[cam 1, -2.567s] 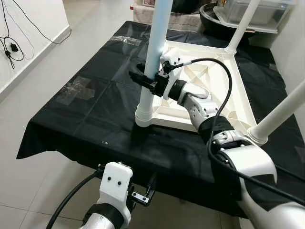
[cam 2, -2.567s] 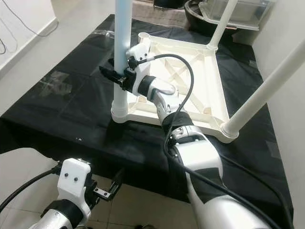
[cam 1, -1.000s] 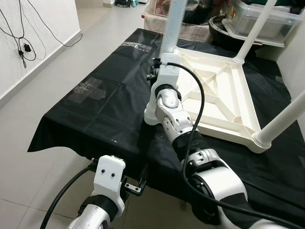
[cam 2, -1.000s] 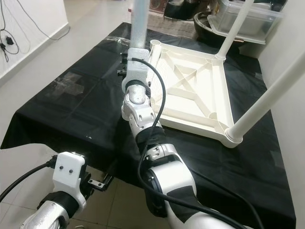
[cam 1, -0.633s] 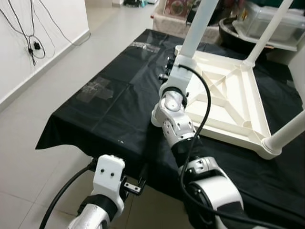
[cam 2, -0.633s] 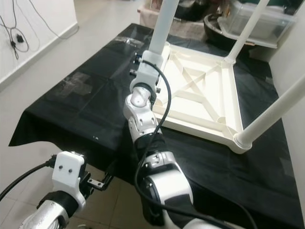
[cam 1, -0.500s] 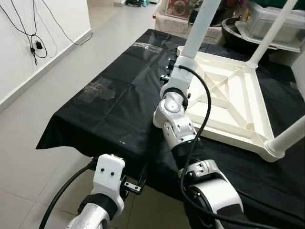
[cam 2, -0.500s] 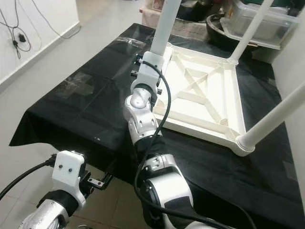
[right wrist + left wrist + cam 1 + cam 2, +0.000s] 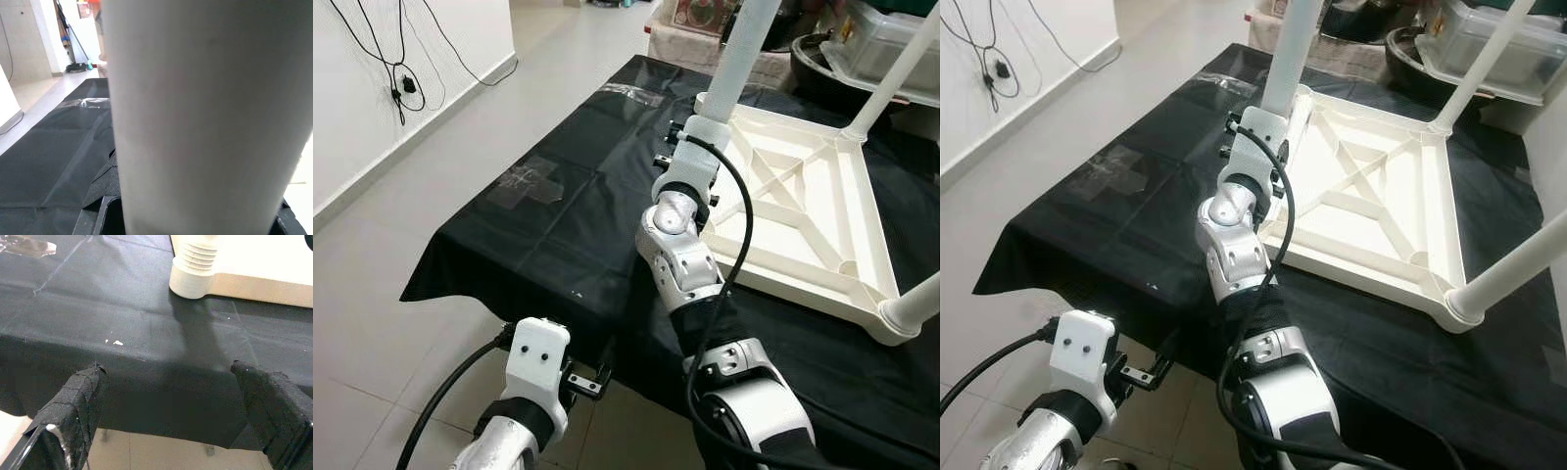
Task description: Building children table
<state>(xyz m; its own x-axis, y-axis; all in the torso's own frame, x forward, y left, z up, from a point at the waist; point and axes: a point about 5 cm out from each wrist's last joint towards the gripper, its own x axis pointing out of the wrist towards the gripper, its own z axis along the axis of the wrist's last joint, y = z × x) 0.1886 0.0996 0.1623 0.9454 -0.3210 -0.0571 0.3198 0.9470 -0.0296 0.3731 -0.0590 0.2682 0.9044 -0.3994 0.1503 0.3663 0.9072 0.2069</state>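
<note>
While the left gripper (image 9: 171, 416) hangs released, the right gripper (image 9: 195, 215) clenches the table leg (image 9: 205, 98) — no writing legible.

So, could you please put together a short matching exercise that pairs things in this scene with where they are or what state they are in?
Things:
1. Upturned white plastic table top
2. Right gripper
3. Left gripper
4. Clear plastic storage box

Places or states:
A. Low at the near edge of the cloth, fingers apart
B. Beyond the far end of the black cloth
C. Lying on the black cloth
D. At the white table leg

Pairs: 1-C, 2-D, 3-A, 4-B
</note>
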